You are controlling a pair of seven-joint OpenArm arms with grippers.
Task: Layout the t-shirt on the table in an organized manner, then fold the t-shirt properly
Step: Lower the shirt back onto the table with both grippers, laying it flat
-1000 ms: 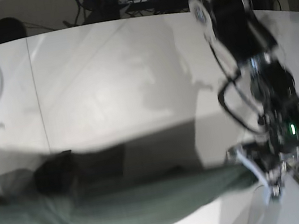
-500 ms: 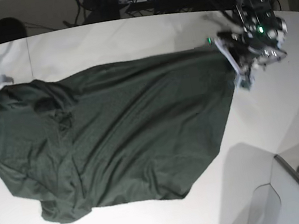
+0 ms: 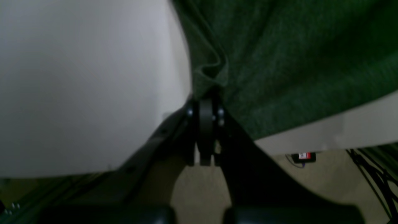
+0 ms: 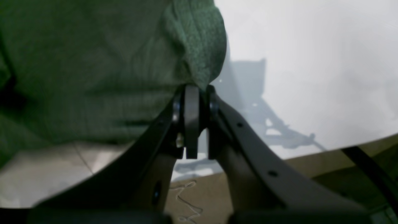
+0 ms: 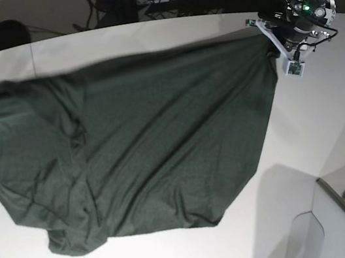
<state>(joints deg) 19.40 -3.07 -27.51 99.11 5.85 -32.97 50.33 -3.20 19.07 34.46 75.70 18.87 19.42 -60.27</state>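
White table (image 5: 329, 116), t-shirt (image 5: 136, 148) between both claws

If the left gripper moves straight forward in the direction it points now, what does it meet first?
The t-shirt. The left gripper is already shut on its edge, so the green cloth lies directly ahead, with the white table beside it. Depth beyond is unclear.

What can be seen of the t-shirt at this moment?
The t-shirt is plain dark green, thin soft cloth with no print. It lies spread across the white table, creased with diagonal wrinkles, its near edge bunched and uneven. Its far edge is pulled fairly straight between the two arms: the left gripper is shut on one far corner, the right gripper on the opposite one, where the fabric gathers into a small fold.
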